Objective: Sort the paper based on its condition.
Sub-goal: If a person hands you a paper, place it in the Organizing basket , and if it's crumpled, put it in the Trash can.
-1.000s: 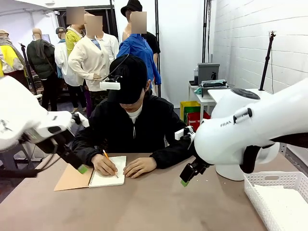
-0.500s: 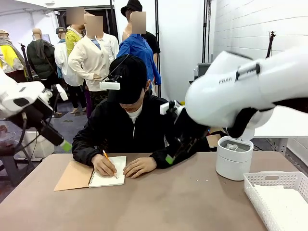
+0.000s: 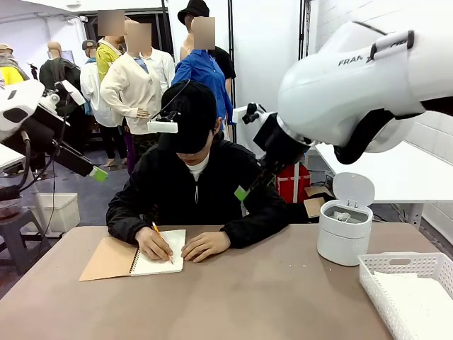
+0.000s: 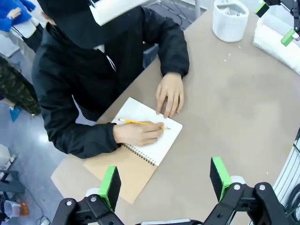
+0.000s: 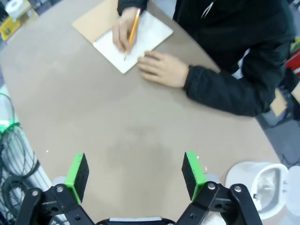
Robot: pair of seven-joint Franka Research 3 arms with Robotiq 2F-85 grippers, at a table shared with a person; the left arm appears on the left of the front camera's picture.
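Note:
No loose paper lies on the bare table (image 3: 233, 297). A white sheet lines the white basket (image 3: 407, 294) at the right, and something crumpled and pale sits inside the open white bin (image 3: 345, 227). My left gripper (image 3: 99, 173) hangs high at the far left. It is open in the left wrist view (image 4: 165, 180), above the notebook (image 4: 140, 145) where the person writes. My right gripper (image 3: 241, 193) hovers in front of the person's arm. It is open and holds nothing (image 5: 135, 172), high over the table's middle.
The person sits at the far side with a pencil (image 3: 159, 234) on the spiral notebook (image 3: 134, 261), the other hand (image 3: 205, 246) flat beside it. The bin (image 5: 260, 183) and the basket (image 4: 281, 44) stand at the right end of the table. Clothed mannequins stand farther back.
Both arms have risen from near the table. The left gripper went up and back to the left. The right gripper swung up and left, and the bin behind it now shows.

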